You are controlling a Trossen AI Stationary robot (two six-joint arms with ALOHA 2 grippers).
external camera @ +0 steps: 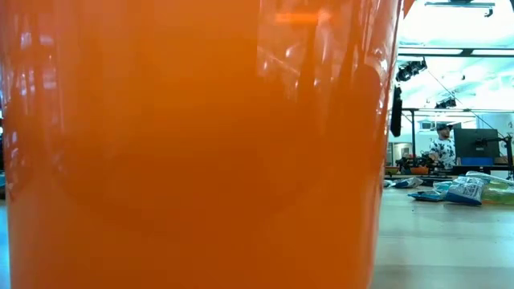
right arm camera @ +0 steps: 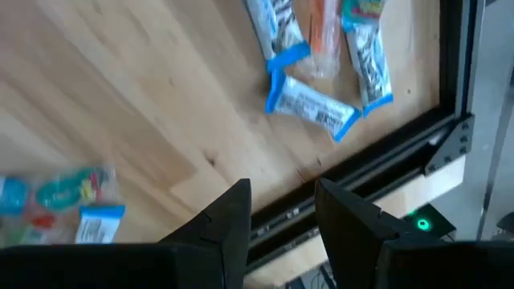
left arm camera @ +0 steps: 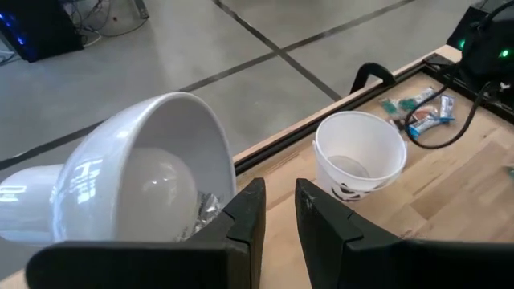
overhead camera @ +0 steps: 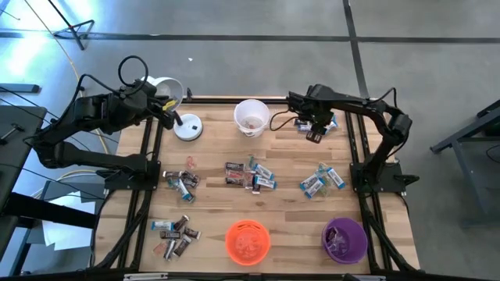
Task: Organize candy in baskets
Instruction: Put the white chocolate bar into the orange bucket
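The left end effector (left arm camera: 277, 210) hovers by the white lamp shade (left arm camera: 152, 172), fingers narrowly apart, holding nothing. The right end effector (right arm camera: 281, 210), fingers apart and empty, hangs over blue-silver candy bars (right arm camera: 313, 104) right of the white basket (overhead camera: 251, 117) on the counter (overhead camera: 289, 160).

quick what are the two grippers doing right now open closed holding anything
Left gripper: open a little, empty, beside the lamp shade.
Right gripper: open, empty, above the table's edge near blue-wrapped candy.
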